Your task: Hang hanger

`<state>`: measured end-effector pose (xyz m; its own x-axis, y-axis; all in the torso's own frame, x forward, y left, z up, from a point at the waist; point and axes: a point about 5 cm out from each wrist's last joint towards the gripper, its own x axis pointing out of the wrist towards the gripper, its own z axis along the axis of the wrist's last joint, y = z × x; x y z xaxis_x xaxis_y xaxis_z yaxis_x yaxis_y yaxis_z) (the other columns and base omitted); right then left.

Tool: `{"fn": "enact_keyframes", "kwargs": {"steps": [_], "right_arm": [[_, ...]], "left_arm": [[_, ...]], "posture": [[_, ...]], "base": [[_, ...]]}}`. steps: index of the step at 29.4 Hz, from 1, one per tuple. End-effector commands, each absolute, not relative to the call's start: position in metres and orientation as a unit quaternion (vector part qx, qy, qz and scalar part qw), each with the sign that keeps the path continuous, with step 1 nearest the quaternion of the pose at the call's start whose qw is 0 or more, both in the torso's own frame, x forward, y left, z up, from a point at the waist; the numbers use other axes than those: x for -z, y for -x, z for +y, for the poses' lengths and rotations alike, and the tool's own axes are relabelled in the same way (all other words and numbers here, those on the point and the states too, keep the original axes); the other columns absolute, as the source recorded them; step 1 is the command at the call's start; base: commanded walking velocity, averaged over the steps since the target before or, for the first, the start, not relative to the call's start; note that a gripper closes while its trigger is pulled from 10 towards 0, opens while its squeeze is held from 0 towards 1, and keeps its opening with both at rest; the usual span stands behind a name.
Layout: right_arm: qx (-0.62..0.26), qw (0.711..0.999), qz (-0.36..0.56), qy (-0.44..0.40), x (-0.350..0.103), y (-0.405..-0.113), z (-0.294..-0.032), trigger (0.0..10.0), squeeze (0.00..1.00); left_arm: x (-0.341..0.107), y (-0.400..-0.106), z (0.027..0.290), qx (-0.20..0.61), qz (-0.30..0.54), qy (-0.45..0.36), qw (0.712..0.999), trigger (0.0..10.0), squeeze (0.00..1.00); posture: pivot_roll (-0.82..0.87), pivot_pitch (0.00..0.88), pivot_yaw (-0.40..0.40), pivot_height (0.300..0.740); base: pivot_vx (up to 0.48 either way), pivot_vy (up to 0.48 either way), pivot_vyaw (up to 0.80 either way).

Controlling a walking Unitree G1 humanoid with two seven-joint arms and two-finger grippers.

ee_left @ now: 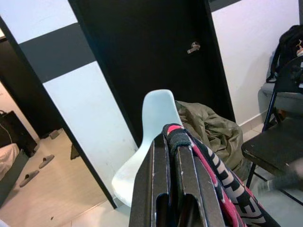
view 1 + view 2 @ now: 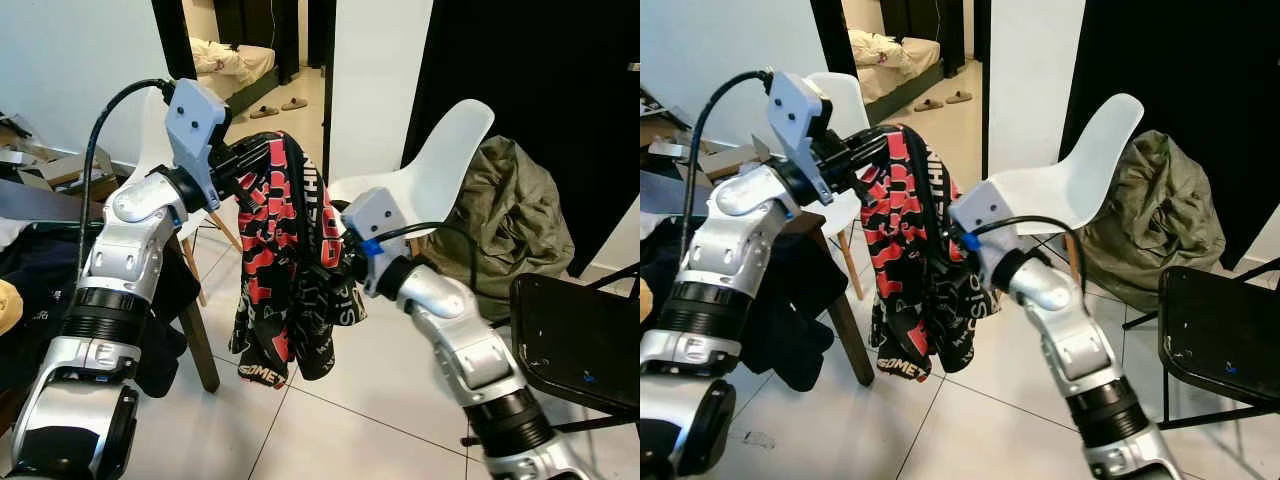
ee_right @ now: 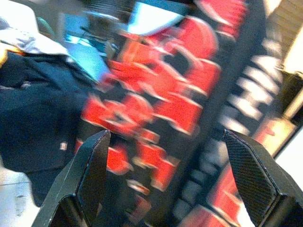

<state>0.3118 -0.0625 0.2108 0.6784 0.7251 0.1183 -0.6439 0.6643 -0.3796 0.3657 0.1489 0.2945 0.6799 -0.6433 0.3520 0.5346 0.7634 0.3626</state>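
Both arms were up front: the left gripper (image 2: pixel 262 155) had its fingers pinched tight on the top of a red-and-black printed garment (image 2: pixel 290 270), hanging in mid-air in front of the white chair (image 2: pixel 440 165), while the right gripper (image 3: pixel 165 179) sat right beside the cloth with fingers spread wide, gripping nothing. Couldn't honestly make out the hanger under all that fabric, probably buried at the top. Biggest risk I saw: the loose cloth sliding off or snagging the open right fingers once moved.
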Motion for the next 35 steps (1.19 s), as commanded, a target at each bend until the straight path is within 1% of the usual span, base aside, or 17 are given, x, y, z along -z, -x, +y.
{"fn": "enact_keyframes", "kwargs": {"steps": [1, 8, 15, 16, 18, 19, 22, 23, 24, 28, 32, 33, 35], "right_arm": [[-0.389, 0.898, -0.128, 0.163, -0.204, -0.309, -0.056, 10.0, 0.0], [-0.394, 0.894, -0.131, 0.167, -0.202, -0.308, -0.048, 10.0, 0.0], [-0.353, 0.908, -0.136, 0.179, -0.203, -0.318, -0.052, 10.0, 0.0], [-0.345, 0.911, -0.136, 0.182, -0.203, -0.319, -0.053, 8.6, 0.0], [-0.341, 0.912, -0.135, 0.183, -0.203, -0.32, -0.054, 8.6, 0.0], [-0.334, 0.914, -0.135, 0.187, -0.203, -0.322, -0.056, 4.4, 0.0], [-0.329, 0.915, -0.135, 0.189, -0.203, -0.323, -0.057, 4.4, 0.0], [-0.322, 0.917, -0.136, 0.192, -0.204, -0.324, -0.058, 0.6, 0.0], [-0.314, 0.919, -0.137, 0.193, -0.204, -0.325, -0.059, 0.0, 0.0], [-0.303, 0.923, -0.14, 0.191, -0.206, -0.328, -0.06, 0.0, 0.0], [-0.312, 0.921, -0.142, 0.186, -0.206, -0.327, -0.057, 0.0, 0.0], [-0.323, 0.917, -0.144, 0.183, -0.206, -0.325, -0.054, 3.6, 0.0], [-0.331, 0.915, -0.144, 0.182, -0.205, -0.324, -0.052, 3.6, 0.0]], "left_arm": [[-0.303, -0.367, 0.147, 0.316, -0.253, -0.116, 0.907, 0.0, 0.0], [-0.304, -0.367, 0.142, 0.314, -0.257, -0.1, 0.908, 0.0, 0.0], [-0.303, -0.367, 0.137, 0.319, -0.258, -0.096, 0.907, 0.0, 0.0], [-0.303, -0.367, 0.137, 0.319, -0.258, -0.096, 0.907, 0.0, 0.0], [-0.303, -0.367, 0.136, 0.32, -0.258, -0.095, 0.907, 0.0, 0.0], [-0.303, -0.367, 0.136, 0.32, -0.258, -0.095, 0.906, 0.0, 0.0], [-0.303, -0.367, 0.136, 0.321, -0.259, -0.095, 0.906, 0.0, 0.0], [-0.304, -0.366, 0.135, 0.322, -0.26, -0.094, 0.905, 0.0, 0.0], [-0.305, -0.366, 0.134, 0.324, -0.261, -0.093, 0.904, 0.0, 0.0], [-0.307, -0.365, 0.132, 0.328, -0.264, -0.09, 0.902, 0.0, 0.0], [-0.306, -0.364, 0.13, 0.33, -0.265, -0.087, 0.902, 0.0, 0.0], [-0.305, -0.364, 0.129, 0.331, -0.265, -0.086, 0.902, 0.0, 0.0], [-0.305, -0.364, 0.129, 0.331, -0.264, -0.085, 0.902, 0.0, 0.0]], "posture": [[-0.05, 0.0, 0.043, 0.74], [-0.05, 0.0, 0.046, 0.74], [-0.04, 0.0, 0.044, 0.74], [-0.04, 0.0, 0.044, 0.74], [-0.04, 0.0, 0.044, 0.74], [-0.04, 0.0, 0.044, 0.74], [-0.04, 0.0, 0.044, 0.74], [-0.04, 0.0, 0.044, 0.74], [-0.04, 0.0, 0.044, 0.74], [-0.04, 0.0, 0.044, 0.74], [-0.04, 0.0, 0.043, 0.74], [-0.04, 0.0, 0.043, 0.74], [-0.04, 0.0, 0.043, 0.74]], "base": [[0.0, 0.0, 0.0], [0.0, 0.0, 0.0], [0.0, 0.0, 0.0], [0.0, 0.0, 0.0], [0.0, 0.0, 0.0], [0.0, 0.0, 0.0], [0.0, 0.0, 0.0], [0.0, 0.0, 0.0], [0.0, 0.0, 0.0], [0.0, 0.0, 0.0], [0.0, 0.0, 0.0], [0.0, 0.0, 0.0], [0.0, 0.0, 0.0]]}}
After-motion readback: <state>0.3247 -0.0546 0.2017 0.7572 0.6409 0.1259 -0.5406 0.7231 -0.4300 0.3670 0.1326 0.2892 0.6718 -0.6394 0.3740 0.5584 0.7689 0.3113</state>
